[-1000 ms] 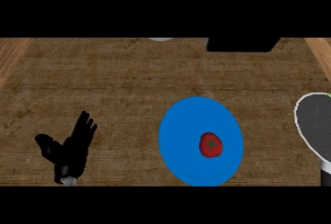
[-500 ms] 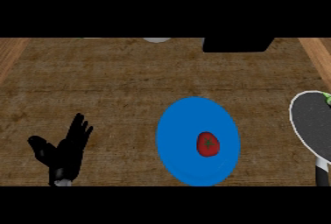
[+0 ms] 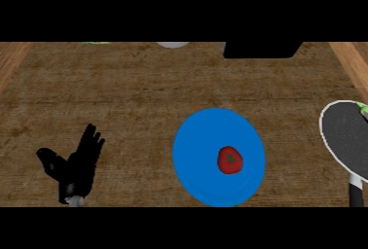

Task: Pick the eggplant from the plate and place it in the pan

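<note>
Eggplant (image 3: 230, 160): small, red, oval, lying right of centre on blue plate (image 3: 197, 155). Pan (image 3: 345, 141) right of plate. Left hand (image 3: 75, 165) left of plate, fingers straight, empty.

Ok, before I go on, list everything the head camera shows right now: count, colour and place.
plate: one, blue, on the counter near the lower middle
red item: one, red with a small green spot, lying on the plate, right of its centre; the task calls it an eggplant
pan: one, dark inside with a pale rim, at the right edge, partly cut off, handle pointing down
green bit: one, at the pan's upper rim by the right edge, too little showing to name
black block: one, at the top edge, right of middle
pale round thing: one, at the top edge, mostly cut off
counter: one, brown wood grain
left hand: one, black, lower left, open, fingers up, resting
right hand: not in view
</note>
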Available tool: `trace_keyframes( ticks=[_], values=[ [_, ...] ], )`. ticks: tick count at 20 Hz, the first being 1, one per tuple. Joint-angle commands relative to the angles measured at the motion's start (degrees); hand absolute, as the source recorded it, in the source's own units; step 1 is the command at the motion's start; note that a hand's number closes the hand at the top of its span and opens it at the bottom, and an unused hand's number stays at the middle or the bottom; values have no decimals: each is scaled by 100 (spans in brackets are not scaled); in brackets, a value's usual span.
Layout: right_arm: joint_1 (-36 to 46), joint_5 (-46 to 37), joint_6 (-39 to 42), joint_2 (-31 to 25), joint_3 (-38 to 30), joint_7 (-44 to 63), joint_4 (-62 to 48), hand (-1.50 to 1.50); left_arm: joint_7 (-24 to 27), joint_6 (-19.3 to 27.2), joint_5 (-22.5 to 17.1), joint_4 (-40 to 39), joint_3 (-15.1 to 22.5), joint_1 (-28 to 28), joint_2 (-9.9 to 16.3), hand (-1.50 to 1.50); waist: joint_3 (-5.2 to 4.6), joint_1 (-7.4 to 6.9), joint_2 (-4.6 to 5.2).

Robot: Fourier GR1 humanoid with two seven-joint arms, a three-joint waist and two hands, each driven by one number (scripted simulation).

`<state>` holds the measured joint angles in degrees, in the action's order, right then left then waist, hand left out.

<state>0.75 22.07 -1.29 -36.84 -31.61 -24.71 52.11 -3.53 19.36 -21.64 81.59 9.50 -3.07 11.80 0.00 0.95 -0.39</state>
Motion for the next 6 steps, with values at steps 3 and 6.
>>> trace_keyframes(
  ticks=[3, 6],
  values=[
    [-1125, -58, -673, 902, 85, 323, 1816, -150, 34, 13, 155, -455, -123, 252, -193, 0, -8, -18, 29],
    [-1756, 62, -526, 853, -213, 803, 2616, -150, -172, -214, 94, -45, -174, 115, -91, 0, -5, -37, 28]
  ],
)
